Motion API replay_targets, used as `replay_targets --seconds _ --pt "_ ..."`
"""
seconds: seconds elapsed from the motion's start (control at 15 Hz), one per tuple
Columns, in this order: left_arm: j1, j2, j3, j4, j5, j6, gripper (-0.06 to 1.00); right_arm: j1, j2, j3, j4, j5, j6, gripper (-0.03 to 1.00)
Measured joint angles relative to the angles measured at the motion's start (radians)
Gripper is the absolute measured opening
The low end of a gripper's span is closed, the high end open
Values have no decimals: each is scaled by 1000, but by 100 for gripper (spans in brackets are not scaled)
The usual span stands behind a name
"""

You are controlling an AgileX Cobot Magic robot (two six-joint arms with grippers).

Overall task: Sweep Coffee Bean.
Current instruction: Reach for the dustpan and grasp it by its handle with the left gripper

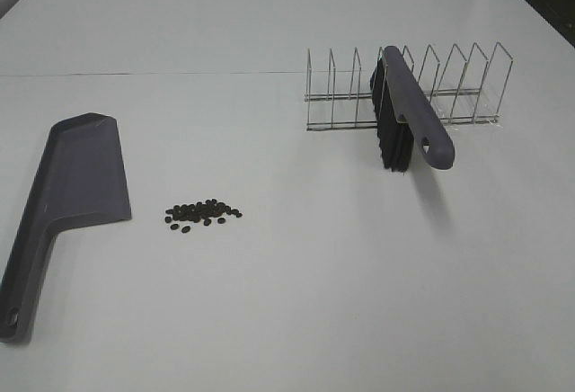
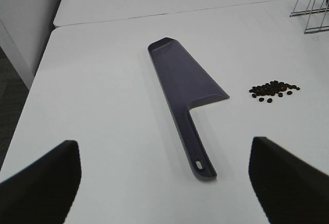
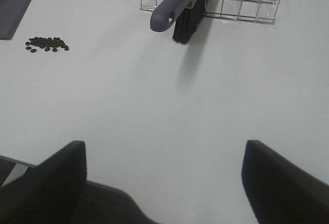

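Left wrist — left gripper [image 2: 164, 145] spread wide, right gripper [image 3: 163, 146] too

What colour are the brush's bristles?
Black bristles, below a purple-grey handle; clearest in the right wrist view.

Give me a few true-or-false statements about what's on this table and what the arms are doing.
1. The coffee beans lie clustered on the table beside the dustpan. True.
2. The brush lies flat on the table. False: it rests in the wire rack.
3. The left gripper holds the dustpan. False: it is open and empty.
4. The right gripper is open and empty. True.
5. Some beans are in the dustpan. False: it holds none.
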Motion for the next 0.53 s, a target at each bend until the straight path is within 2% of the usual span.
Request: replay_targets --seconds 0.53 --pt "0 0 0 0 0 0 81 0 0 -1 0 -1 8 77"
